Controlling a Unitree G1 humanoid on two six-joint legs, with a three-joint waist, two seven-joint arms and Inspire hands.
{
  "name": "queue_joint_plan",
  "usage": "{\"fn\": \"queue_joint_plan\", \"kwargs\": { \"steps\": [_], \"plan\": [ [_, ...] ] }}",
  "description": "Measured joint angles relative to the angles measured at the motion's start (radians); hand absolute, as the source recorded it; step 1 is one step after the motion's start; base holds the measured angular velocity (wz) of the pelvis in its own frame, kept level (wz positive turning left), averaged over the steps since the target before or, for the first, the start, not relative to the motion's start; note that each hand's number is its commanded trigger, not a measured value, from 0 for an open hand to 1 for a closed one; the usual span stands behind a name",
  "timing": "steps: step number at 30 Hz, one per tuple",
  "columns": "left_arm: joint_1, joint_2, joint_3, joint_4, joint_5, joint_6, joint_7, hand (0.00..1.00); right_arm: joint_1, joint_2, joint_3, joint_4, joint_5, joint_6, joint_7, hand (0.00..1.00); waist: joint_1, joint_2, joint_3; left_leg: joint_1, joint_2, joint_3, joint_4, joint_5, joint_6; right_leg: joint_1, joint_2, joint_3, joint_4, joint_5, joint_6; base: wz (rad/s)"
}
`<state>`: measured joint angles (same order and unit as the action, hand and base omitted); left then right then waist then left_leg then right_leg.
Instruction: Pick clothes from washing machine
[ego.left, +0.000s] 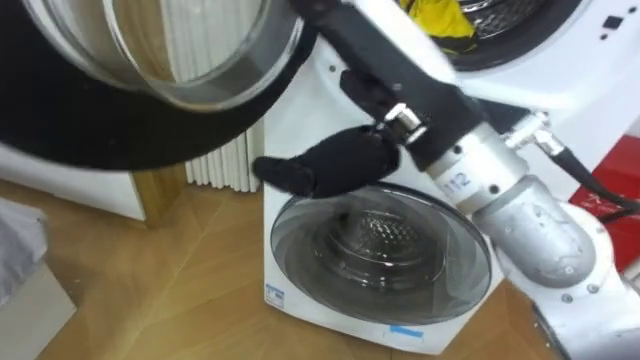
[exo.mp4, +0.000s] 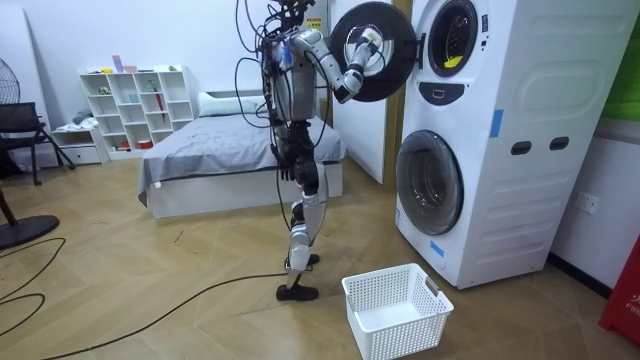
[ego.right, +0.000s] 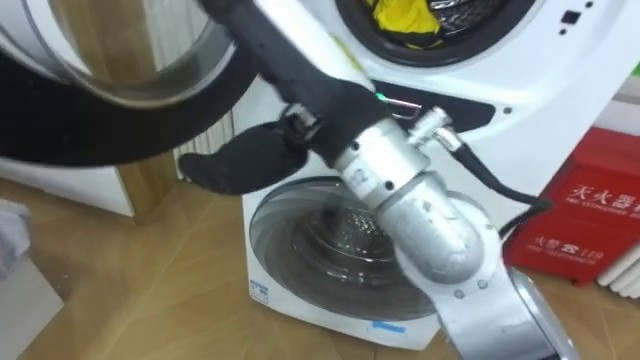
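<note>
My right hand (ego.left: 335, 162), gloved in black, hangs at the middle of the frame with its fingers loosely extended toward the left, holding nothing. It sits just above the lower washing machine's closed glass door (ego.left: 385, 250) and below the open upper door (ego.left: 150, 70) at upper left. The yellow garment (ego.left: 440, 18) is bright and crumpled, bunched at the lip of the upper drum (ego.left: 505, 15) at the top edge, right of centre, apart from my hand.

A garment (ego.left: 440, 15) lies in the upper machine (exo.mp4: 500, 50), stacked on the lower machine (exo.mp4: 500, 190), a basket (exo.mp4: 405, 338) before them
</note>
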<state>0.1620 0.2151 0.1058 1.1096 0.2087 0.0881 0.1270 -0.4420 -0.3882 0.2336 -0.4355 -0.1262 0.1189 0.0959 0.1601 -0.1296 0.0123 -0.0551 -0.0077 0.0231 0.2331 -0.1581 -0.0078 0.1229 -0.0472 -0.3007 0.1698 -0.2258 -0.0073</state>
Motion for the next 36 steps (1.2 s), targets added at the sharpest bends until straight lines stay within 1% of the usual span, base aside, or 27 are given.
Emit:
{"fn": "queue_joint_plan", "kwargs": {
  "steps": [1,3,4,5,7,9,11,13,15,16,19,20,21,23,24,25,26,27,28,29,30,31,32,36],
  "plan": [
    [0.000,0.000,0.000,0.000,0.000,0.000,0.001,0.00,0.012,-0.008,-0.014,0.010,0.006,0.000,-0.010,0.00,-0.002,-0.001,-0.0010,0.002,-0.001,0.000,0.000,0.000,0.000,0.002,-0.001,0.000,0.000,0.000,0.000,0.00],
    [0.005,-0.001,0.001,0.000,-0.010,0.000,0.001,0.00,0.043,-0.020,-0.055,0.061,0.021,0.002,-0.033,0.00,-0.026,-0.002,-0.0019,0.015,-0.004,0.001,-0.002,-0.001,0.001,0.015,-0.003,-0.002,0.000,0.000,0.000,0.02],
    [0.006,-0.001,0.003,0.003,-0.010,0.000,0.001,0.00,0.045,-0.022,-0.066,0.076,0.025,0.002,-0.036,0.00,-0.032,-0.001,-0.0026,0.016,-0.004,0.001,-0.002,-0.001,0.003,0.016,-0.003,-0.002,0.000,0.000,0.000,0.00],
    [0.004,0.000,0.013,0.009,-0.011,0.000,0.001,0.00,0.046,-0.033,-0.086,0.101,0.043,0.002,-0.050,0.00,-0.044,0.000,-0.0027,0.015,-0.004,0.004,0.000,-0.002,0.003,0.015,-0.004,-0.002,0.000,0.000,0.000,-0.08],
    [0.005,0.001,0.022,0.009,-0.004,0.000,0.001,0.00,0.046,-0.048,-0.122,0.132,0.056,0.002,-0.069,0.00,-0.049,0.004,-0.0026,0.014,-0.003,0.011,0.000,-0.002,0.004,0.013,-0.004,0.000,0.000,0.000,0.000,-0.10],
    [0.001,0.001,0.038,0.007,-0.002,0.000,0.006,0.00,0.046,-0.052,-0.163,0.153,0.061,0.002,-0.104,0.00,-0.051,0.009,-0.0053,0.016,-0.001,0.018,0.000,-0.002,0.004,0.013,-0.005,0.000,0.000,0.000,0.000,-0.06],
    [0.000,0.000,0.038,0.008,-0.003,0.000,0.022,0.00,0.045,-0.054,-0.182,0.161,0.079,0.000,-0.130,0.00,-0.056,0.013,-0.0074,0.018,0.000,0.018,0.000,-0.002,0.004,0.015,-0.004,0.002,0.000,0.000,0.000,-0.02],
    [0.003,0.000,0.038,0.008,-0.003,0.004,0.026,0.00,0.036,-0.066,-0.184,0.198,0.096,-0.001,-0.152,0.00,-0.057,0.014,-0.0081,0.032,0.001,0.021,-0.002,-0.002,0.004,0.025,-0.004,0.003,0.000,0.000,0.000,-0.02],
    [0.007,-0.001,0.038,0.008,-0.003,0.016,0.039,0.00,0.030,-0.092,-0.184,0.227,0.099,0.001,-0.167,0.00,-0.062,0.013,-0.0094,0.034,0.003,0.020,-0.001,-0.002,0.004,0.028,-0.002,0.002,0.001,0.000,0.000,0.00],
    [0.007,-0.001,0.037,0.008,-0.003,0.018,0.040,0.00,0.027,-0.094,-0.185,0.231,0.099,0.001,-0.170,0.00,-0.062,0.013,-0.0095,0.034,0.004,0.020,0.001,-0.002,0.004,0.028,-0.002,0.003,0.001,0.000,0.000,-0.04],
    [0.010,-0.002,0.037,0.008,-0.002,0.025,0.040,0.00,0.011,-0.095,-0.185,0.299,0.107,-0.005,-0.184,0.00,-0.051,0.012,-0.0084,0.030,0.022,0.030,0.036,-0.010,0.002,0.031,-0.001,0.022,0.012,0.000,0.000,-0.09],
    [0.011,-0.001,0.037,0.008,-0.002,0.025,0.040,0.00,0.010,-0.095,-0.185,0.336,0.107,-0.008,-0.189,0.00,-0.044,0.013,-0.0075,0.030,0.032,0.031,0.059,-0.022,-0.002,0.033,0.007,0.023,0.020,0.000,0.000,-0.09],
    [0.015,-0.001,0.037,0.008,-0.002,0.025,0.039,0.00,0.010,-0.094,-0.185,0.361,0.107,-0.008,-0.189,0.00,-0.038,0.013,-0.0074,0.027,0.037,0.030,0.079,-0.037,-0.007,0.035,0.016,0.026,0.023,-0.003,-0.004,-0.10],
    [0.027,-0.002,0.037,0.008,-0.002,0.025,0.035,0.00,0.009,-0.095,-0.185,0.367,0.107,-0.009,-0.191,0.00,-0.030,0.010,-0.0081,0.012,0.048,0.027,0.107,-0.051,-0.013,0.029,0.021,0.026,0.041,-0.011,-0.016,-0.10],
    [0.031,-0.003,0.037,0.008,-0.002,0.026,0.034,0.00,0.008,-0.095,-0.185,0.367,0.109,-0.009,-0.192,0.00,-0.029,0.008,-0.0073,0.007,0.049,0.027,0.116,-0.054,-0.015,0.026,0.024,0.025,0.047,-0.014,-0.020,-0.05],
    [0.032,-0.002,0.037,0.006,-0.001,0.033,0.033,0.00,0.008,-0.097,-0.185,0.374,0.132,-0.014,-0.197,0.00,-0.030,0.005,-0.0072,-0.007,0.051,0.027,0.124,-0.057,-0.017,0.017,0.024,0.022,0.055,-0.023,-0.031,0.05],
    [0.037,-0.003,0.034,0.006,-0.002,0.037,0.033,0.00,0.008,-0.104,-0.185,0.383,0.157,-0.017,-0.199,0.00,-0.029,0.003,-0.0068,-0.022,0.053,0.025,0.133,-0.056,-0.018,0.014,0.027,0.022,0.054,-0.026,-0.035,0.10],
    [0.043,-0.003,0.030,0.006,-0.002,0.037,0.033,0.00,0.008,-0.107,-0.185,0.384,0.168,-0.017,-0.202,0.00,-0.029,-0.003,-0.0085,-0.026,0.055,0.020,0.138,-0.055,-0.019,0.012,0.029,0.020,0.052,-0.027,-0.039,0.11],
    [0.047,-0.003,0.029,0.006,-0.002,0.037,0.033,0.00,0.008,-0.107,-0.185,0.384,0.172,-0.017,-0.202,0.00,-0.029,-0.003,-0.0075,-0.028,0.053,0.016,0.139,-0.054,-0.021,0.010,0.028,0.017,0.054,-0.029,-0.042,0.13],
    [0.053,-0.003,0.029,0.006,-0.002,0.037,0.037,0.00,0.008,-0.107,-0.185,0.384,0.181,-0.017,-0.203,0.00,-0.028,-0.005,-0.0090,-0.034,0.050,0.008,0.139,-0.052,-0.022,-0.001,0.028,0.013,0.056,-0.031,-0.043,0.16],
    [0.056,0.000,0.030,0.005,-0.002,0.036,0.039,0.00,0.008,-0.109,-0.186,0.385,0.192,-0.019,-0.203,0.00,-0.031,-0.012,-0.0139,-0.039,0.047,0.002,0.131,-0.045,-0.023,-0.007,0.027,0.010,0.056,-0.032,-0.043,0.16],
    [0.057,0.002,0.030,0.005,-0.002,0.036,0.039,0.00,0.008,-0.110,-0.186,0.386,0.207,-0.019,-0.203,0.00,-0.030,-0.016,-0.0169,-0.039,0.046,0.001,0.126,-0.040,-0.023,-0.011,0.027,0.008,0.055,-0.032,-0.044,0.12],
    [0.059,0.005,0.030,0.006,-0.002,0.035,0.039,0.00,0.008,-0.110,-0.186,0.386,0.236,-0.020,-0.203,0.00,-0.025,-0.023,-0.0181,-0.038,0.046,0.000,0.118,-0.036,-0.023,-0.012,0.025,0.002,0.053,-0.031,-0.044,0.09],
    [0.066,0.008,0.048,0.006,-0.002,0.033,0.038,0.00,0.008,-0.111,-0.186,0.383,0.240,-0.022,-0.202,0.00,-0.021,-0.023,-0.0177,-0.038,0.042,-0.001,0.110,-0.036,-0.023,-0.009,0.020,-0.005,0.051,-0.031,-0.044,0.04]
  ]
}}
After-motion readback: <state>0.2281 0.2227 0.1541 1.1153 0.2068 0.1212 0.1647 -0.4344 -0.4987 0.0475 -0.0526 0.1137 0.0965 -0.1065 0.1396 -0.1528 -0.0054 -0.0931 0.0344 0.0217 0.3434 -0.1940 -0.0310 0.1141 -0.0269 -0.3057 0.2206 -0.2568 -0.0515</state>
